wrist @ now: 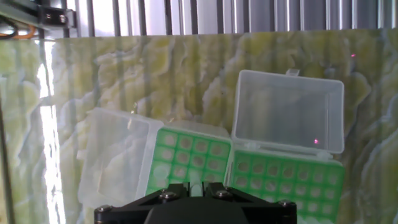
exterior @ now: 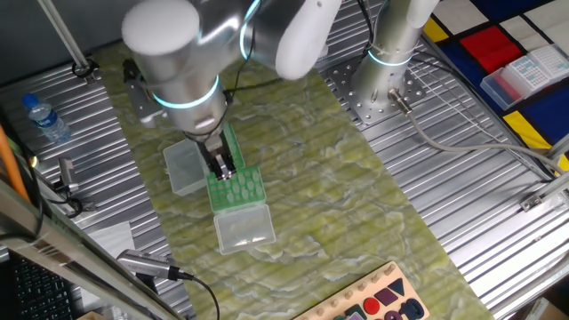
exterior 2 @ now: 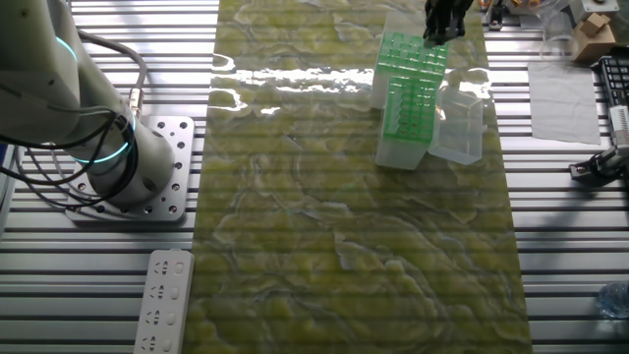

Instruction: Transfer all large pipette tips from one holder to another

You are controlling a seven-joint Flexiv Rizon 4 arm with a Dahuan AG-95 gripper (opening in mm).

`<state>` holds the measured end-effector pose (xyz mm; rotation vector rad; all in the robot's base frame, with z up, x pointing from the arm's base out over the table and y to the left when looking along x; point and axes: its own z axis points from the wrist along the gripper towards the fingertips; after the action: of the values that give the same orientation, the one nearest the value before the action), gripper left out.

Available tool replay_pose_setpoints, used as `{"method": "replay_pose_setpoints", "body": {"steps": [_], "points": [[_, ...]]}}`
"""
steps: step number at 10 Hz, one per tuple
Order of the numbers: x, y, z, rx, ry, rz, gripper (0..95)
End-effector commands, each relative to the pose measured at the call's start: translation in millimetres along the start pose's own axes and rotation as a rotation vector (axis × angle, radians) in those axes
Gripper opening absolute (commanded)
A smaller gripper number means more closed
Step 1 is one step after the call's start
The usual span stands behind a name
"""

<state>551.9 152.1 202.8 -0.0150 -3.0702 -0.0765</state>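
Note:
Two green racks stand side by side on the green marbled mat, each with a clear lid folded open. In the hand view the left rack (wrist: 186, 158) lies just beyond my fingers and the right rack (wrist: 286, 180) shows pale round large pipette tips in its holes. My gripper (wrist: 194, 185) is at the bottom edge, its jaws close together with a whitish tip (wrist: 194, 179) between them. In one fixed view the gripper (exterior: 222, 167) hangs over the racks (exterior: 238, 188). In the other fixed view it (exterior 2: 442, 28) is above the far rack (exterior 2: 413, 54).
Open lids (exterior: 185, 169) (exterior: 244, 227) flank the racks. A water bottle (exterior: 44, 120) stands at the left, a second arm's base (exterior: 391, 53) at the back, a shape-sorting board (exterior: 373, 302) at the front edge, and a power strip (exterior 2: 162, 300) on the ribbed table.

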Motion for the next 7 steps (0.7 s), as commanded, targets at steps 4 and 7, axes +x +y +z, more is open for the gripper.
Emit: {"method": "replay_pose_setpoints", "body": {"steps": [4, 7], "points": [[3.2, -0.1, -16.1, 0.000, 0.002, -0.061, 0.0], [5.3, 1.1, -35.5, 0.005, 0.011, -0.094, 0.0]]}}
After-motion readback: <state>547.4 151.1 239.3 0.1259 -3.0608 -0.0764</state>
